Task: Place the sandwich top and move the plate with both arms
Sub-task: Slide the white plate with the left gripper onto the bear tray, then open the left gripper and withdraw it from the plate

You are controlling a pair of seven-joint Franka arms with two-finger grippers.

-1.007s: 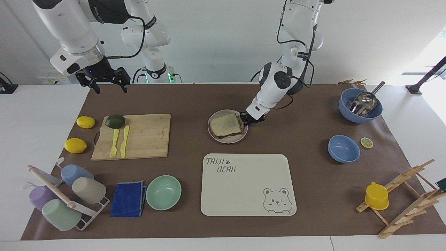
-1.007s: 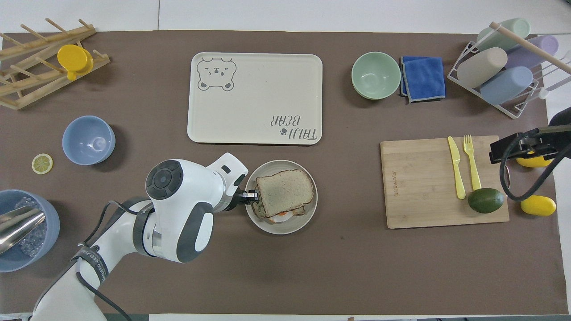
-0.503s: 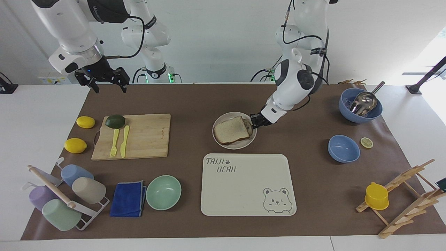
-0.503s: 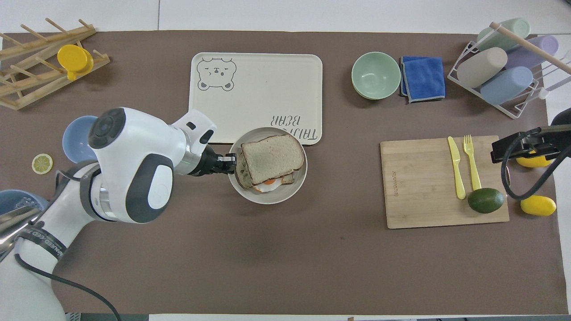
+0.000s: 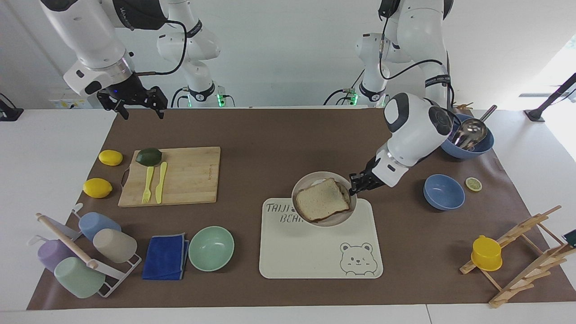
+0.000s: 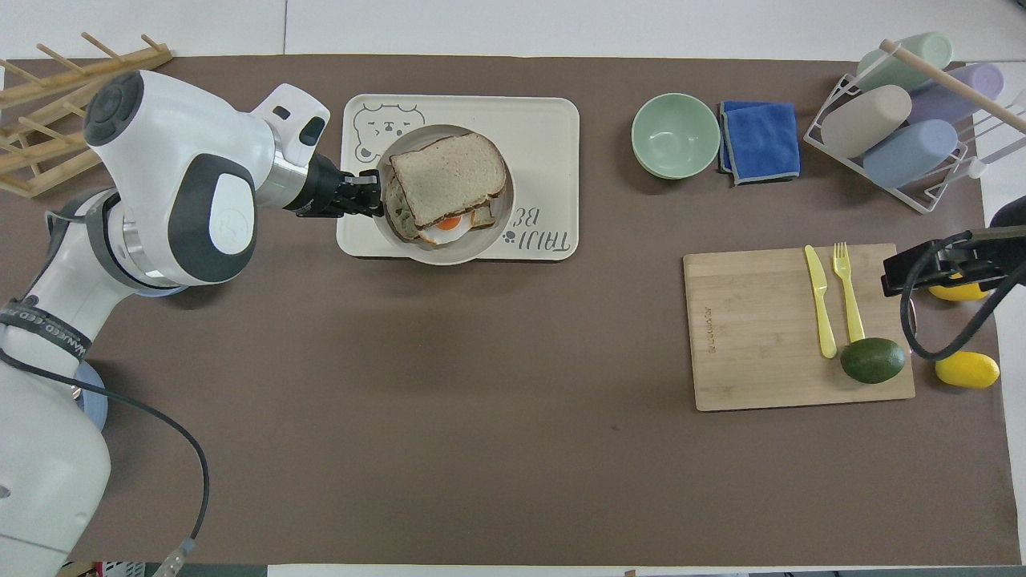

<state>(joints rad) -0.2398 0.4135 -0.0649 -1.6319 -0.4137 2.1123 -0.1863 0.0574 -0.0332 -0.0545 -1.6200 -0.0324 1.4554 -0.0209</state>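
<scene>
A cutting board (image 5: 173, 175) carries a yellow fork (image 5: 147, 185), a yellow knife (image 5: 160, 182) and an avocado (image 5: 148, 156); two lemons (image 5: 110, 157) lie beside it. A mint bowl (image 5: 211, 248) sits beside a blue cloth (image 5: 165, 257), near a cream bear tray (image 5: 315, 252).

The widest open stretch is the bare brown mat (image 6: 449, 449) across the lower middle of the overhead view. At upper centre the bear tray (image 6: 545, 136) is half covered by the plate (image 6: 501, 232), carried above it with the sandwich top (image 6: 449, 176) on the stack, clamped at the rim by the left gripper (image 6: 375, 200). The mint-green bowl (image 6: 676, 135) and cutting board (image 6: 753, 336) crowd the frame's right part.
</scene>
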